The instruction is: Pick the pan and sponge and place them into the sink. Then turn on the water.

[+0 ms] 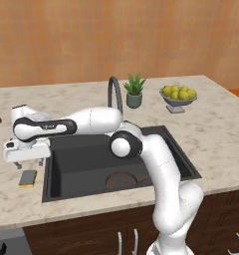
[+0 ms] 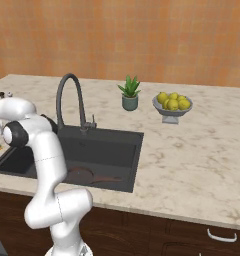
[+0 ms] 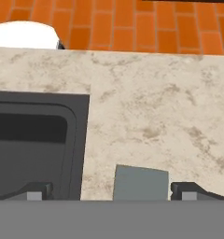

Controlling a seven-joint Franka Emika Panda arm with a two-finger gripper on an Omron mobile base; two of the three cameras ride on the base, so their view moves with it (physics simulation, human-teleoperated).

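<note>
Rendered kitchen, marble counter (image 1: 216, 134), black sink (image 1: 81, 167), gooseneck faucet (image 2: 67, 95), fruit bowl (image 2: 172, 111)

One pan (image 1: 122, 180), one sponge (image 1: 28, 178), one sink (image 1: 81, 164) — plus one faucet (image 1: 115, 94), one plant (image 1: 134, 90), one fruit bowl (image 1: 179, 98).

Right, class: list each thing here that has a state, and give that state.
tool: open, above the sponge
sponge: flat on the counter, left of the sink
pan: in the sink
sink: dry
faucet: off, no water running
</note>
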